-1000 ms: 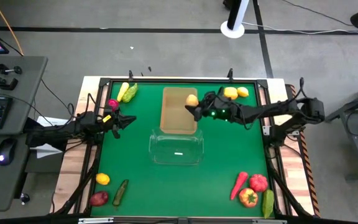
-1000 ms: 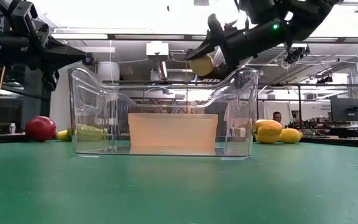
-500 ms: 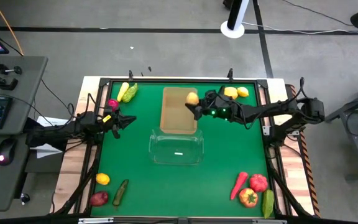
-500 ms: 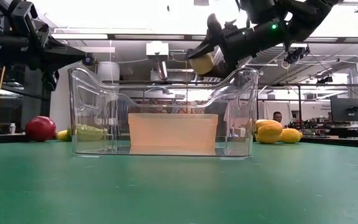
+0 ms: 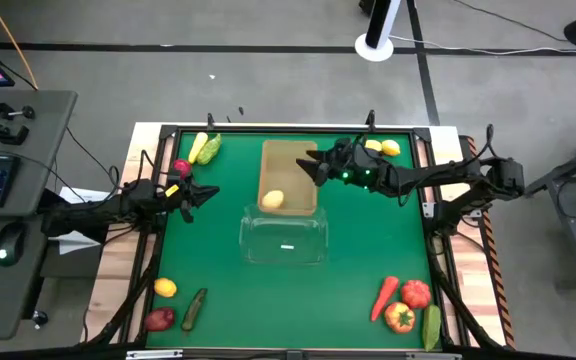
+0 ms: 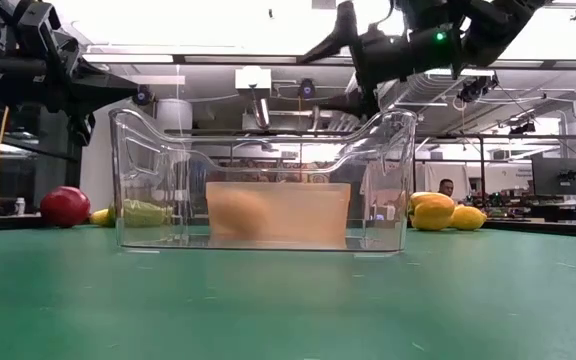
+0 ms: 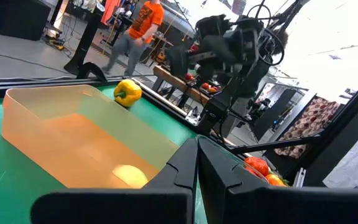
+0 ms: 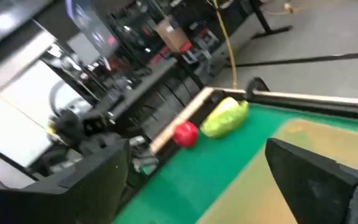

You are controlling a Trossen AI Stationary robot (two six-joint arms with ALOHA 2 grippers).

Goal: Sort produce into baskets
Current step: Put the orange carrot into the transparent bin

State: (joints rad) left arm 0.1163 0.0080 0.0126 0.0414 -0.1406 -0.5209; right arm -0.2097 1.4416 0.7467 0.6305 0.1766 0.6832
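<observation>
A yellow lemon (image 5: 273, 200) is on the floor of the tan bin (image 5: 290, 165), toward its near end; it also shows in the left wrist view (image 7: 129, 175). My right gripper (image 5: 314, 167) is open and empty, high above the tan bin's right wall, fingers wide apart (image 8: 197, 180). The clear bin (image 5: 284, 240) stands empty just nearer. My left gripper (image 5: 206, 193) is shut and empty, hovering left of both bins. A yellow pepper (image 5: 371, 148) and a lemon (image 5: 392, 149) lie at the far right.
Far left lie a yellow piece (image 5: 199, 147), a green piece (image 5: 211, 150) and a red one (image 5: 181, 167). Near left: lemon (image 5: 166, 288), cucumber (image 5: 194, 308), apple (image 5: 159, 319). Near right: carrot (image 5: 385, 297), tomato (image 5: 416, 293), pepper (image 5: 399, 318), cucumber (image 5: 431, 326).
My right gripper has opened and let go of the yellow lemon, which has fallen into the tan bin near its near end. The gripper has risen a little above the bin. My left arm has kept still.
</observation>
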